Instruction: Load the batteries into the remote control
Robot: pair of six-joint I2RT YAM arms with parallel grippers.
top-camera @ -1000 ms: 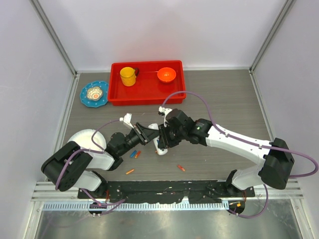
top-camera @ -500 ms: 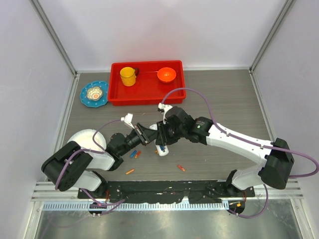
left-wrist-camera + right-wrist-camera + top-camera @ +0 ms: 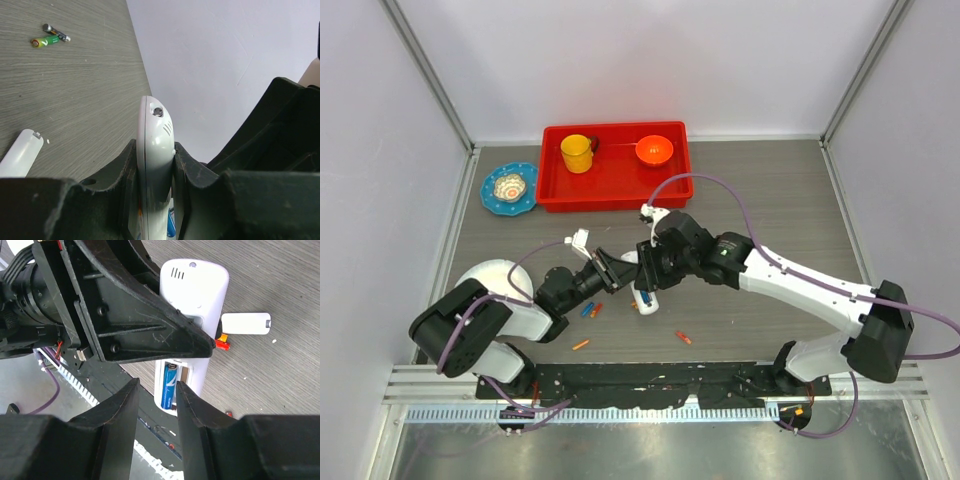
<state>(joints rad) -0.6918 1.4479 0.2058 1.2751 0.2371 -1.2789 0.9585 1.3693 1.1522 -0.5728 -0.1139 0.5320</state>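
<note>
My left gripper (image 3: 618, 266) is shut on the white remote control (image 3: 642, 296) and holds it on edge above the table; the left wrist view shows it clamped between the jaws (image 3: 154, 165). In the right wrist view the remote (image 3: 194, 287) has its compartment open, with a blue battery (image 3: 169, 385) inside. My right gripper (image 3: 156, 395) hovers just over that compartment, jaws slightly apart and empty. The white cover (image 3: 246, 323) lies on the table beside the remote and also shows in the left wrist view (image 3: 20, 155). Loose batteries (image 3: 590, 310) lie below the remote.
An orange battery (image 3: 581, 344) and a red one (image 3: 684, 337) lie near the front edge. A white plate (image 3: 492, 278) sits under the left arm. At the back are a red tray (image 3: 615, 185) with a yellow cup (image 3: 577, 153) and an orange bowl (image 3: 654, 150), and a blue dish (image 3: 510, 188).
My right gripper has drawn back a little, up and to the right, off the remote. The blue battery in the compartment now shows. The left gripper still holds the remote.
</note>
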